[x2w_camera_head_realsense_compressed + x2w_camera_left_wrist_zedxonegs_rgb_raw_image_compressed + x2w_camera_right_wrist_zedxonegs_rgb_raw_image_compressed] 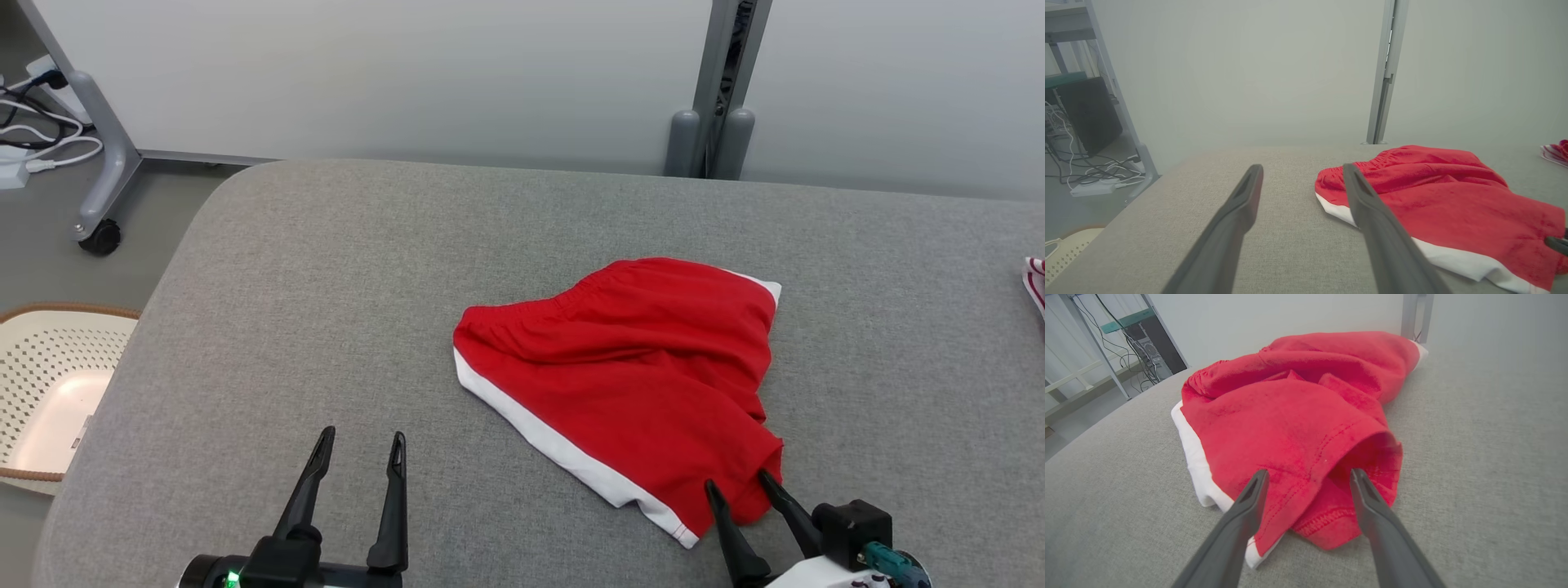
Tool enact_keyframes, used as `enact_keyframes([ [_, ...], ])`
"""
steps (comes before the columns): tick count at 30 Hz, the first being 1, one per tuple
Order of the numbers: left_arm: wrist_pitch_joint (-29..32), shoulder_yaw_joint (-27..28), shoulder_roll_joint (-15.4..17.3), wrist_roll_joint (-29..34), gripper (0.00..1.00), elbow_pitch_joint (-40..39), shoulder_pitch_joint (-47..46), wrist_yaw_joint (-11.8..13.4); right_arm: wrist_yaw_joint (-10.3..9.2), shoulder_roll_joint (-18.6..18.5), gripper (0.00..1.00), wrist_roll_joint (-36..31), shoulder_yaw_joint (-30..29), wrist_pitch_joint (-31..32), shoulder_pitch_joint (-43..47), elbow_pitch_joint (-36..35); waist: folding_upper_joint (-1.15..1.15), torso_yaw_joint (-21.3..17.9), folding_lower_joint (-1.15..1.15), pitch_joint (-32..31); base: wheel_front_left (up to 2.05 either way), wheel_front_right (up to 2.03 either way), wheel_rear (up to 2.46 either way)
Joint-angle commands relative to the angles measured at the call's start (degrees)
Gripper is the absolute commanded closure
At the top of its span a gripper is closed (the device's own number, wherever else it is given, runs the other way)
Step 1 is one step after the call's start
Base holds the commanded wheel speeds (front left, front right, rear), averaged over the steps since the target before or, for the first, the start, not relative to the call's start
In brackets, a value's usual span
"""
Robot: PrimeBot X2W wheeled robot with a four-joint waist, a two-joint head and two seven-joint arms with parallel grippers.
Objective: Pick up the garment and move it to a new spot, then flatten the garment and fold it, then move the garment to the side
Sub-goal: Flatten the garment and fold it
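The garment (637, 367) is a pair of red shorts with white trim, lying rumpled on the grey table (326, 286), right of centre. My right gripper (739, 482) stands open at the garment's near corner, its fingers straddling a leg hem; in the right wrist view the garment (1298, 416) has that hem lying between the spread fingers of my right gripper (1308, 475). My left gripper (362, 441) is open over bare table, well left of the garment. From the left wrist my left gripper (1302, 171) points past the garment's (1445, 200) waistband end.
A cream perforated basket (49, 384) sits on the floor beside the table's left edge. A wheeled stand leg (106, 163) and cables lie at the far left. A striped red-and-white cloth (1035, 282) peeks in at the table's right edge. A post (718, 90) stands behind.
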Motion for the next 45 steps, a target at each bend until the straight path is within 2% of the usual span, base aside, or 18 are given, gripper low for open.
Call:
enact_keyframes([
  [1,-0.19,0.25,0.13,0.0,0.0,0.16,-0.48,-0.35,-0.02,-0.16,0.0,0.37,-0.09,-0.09,-0.84,0.63,0.0,0.28,0.0,0.14,0.0,0.0,0.0],
  [5,-0.19,0.06,0.13,0.38,0.0,0.28,-0.7,-0.29,-0.02,-0.1,0.0,1.56,0.25,-0.09,-2.28,2.43,0.0,0.52,0.0,0.35,0.0,0.0,0.0],
  [6,-0.19,-0.01,0.13,0.4,0.0,0.32,-0.76,-0.28,-0.02,-0.07,0.27,1.64,0.85,-0.09,-2.62,2.94,0.0,0.53,0.0,0.36,0.0,0.0,0.0],
  [7,-0.19,0.01,0.12,0.44,0.0,0.45,-0.88,-0.38,-0.02,-0.07,0.79,1.31,1.13,-0.09,-3.07,3.23,0.0,0.52,0.0,0.39,0.0,0.0,0.0],
  [8,-0.19,-0.05,0.12,0.51,0.0,0.54,-1.01,-0.5,-0.02,-0.14,1.0,1.39,1.23,-0.09,-3.4,3.44,0.0,0.52,0.0,0.47,0.0,0.0,0.0],
  [12,-0.19,0.0,0.11,0.35,0.0,0.65,-1.4,-0.71,-0.02,-0.22,1.0,0.15,-1.41,-0.1,-3.75,1.33,0.0,0.04,0.0,0.78,0.0,0.0,0.0],
  [22,-0.19,-0.67,0.12,0.23,0.0,1.09,-1.43,-0.92,-0.02,-4.22,1.0,-5.42,-13.76,-0.09,-1.84,-5.91,0.0,-2.53,0.0,0.37,0.0,0.0,0.0],
  [28,-0.18,-1.36,0.14,1.39,0.0,1.99,-1.89,-2.42,-0.02,-7.92,1.0,-6.96,-17.77,-0.09,-3.12,-4.62,0.0,-3.23,0.0,0.2,0.0,0.0,0.0],
  [31,-0.19,-1.93,0.13,1.87,0.0,2.47,-2.65,-3.85,-0.02,-9.55,1.0,-7.49,-17.82,-0.08,-4.12,0.32,0.0,-3.55,0.0,0.5,0.0,0.0,0.0],
  [32,-0.19,-2.21,0.13,2.12,0.0,2.72,-2.93,-4.4,-0.02,-9.81,0.84,-7.81,-17.7,-0.09,-4.86,1.88,0.0,-3.69,0.0,0.6,0.0,0.0,0.0],
  [33,-0.18,-2.65,0.21,2.24,0.0,3.12,-3.12,-5.17,-0.02,-9.79,0.16,-8.18,-17.6,-0.09,-5.65,3.48,0.0,-3.86,0.0,0.71,0.0,0.0,0.0],
  [34,-0.18,-2.65,0.21,2.24,0.0,3.12,-3.12,-5.17,-0.02,-9.79,0.16,-8.18,-17.6,-0.09,-5.65,3.48,0.0,-3.86,0.0,0.71,0.0,0.0,0.0],
  [35,-0.19,-2.98,0.4,2.54,0.0,3.5,-3.29,-5.77,-0.02,-9.77,0.0,-8.38,-17.56,-0.09,-6.27,4.56,0.0,-4.07,0.0,0.82,0.0,0.0,0.0],
  [41,-0.18,-5.14,1.58,3.75,0.0,7.14,-5.95,-9.4,-0.02,-9.73,0.0,-12.4,-19.06,-0.09,-6.83,6.28,0.0,-6.52,0.0,1.14,0.0,0.0,0.0],
  [45,-0.19,-7.6,3.83,5.28,0.0,10.7,-8.96,-11.49,-0.02,-8.06,0.0,-17.46,-24.76,-0.08,-4.99,-0.63,0.0,-8.53,0.0,1.35,0.0,0.0,0.0],
])
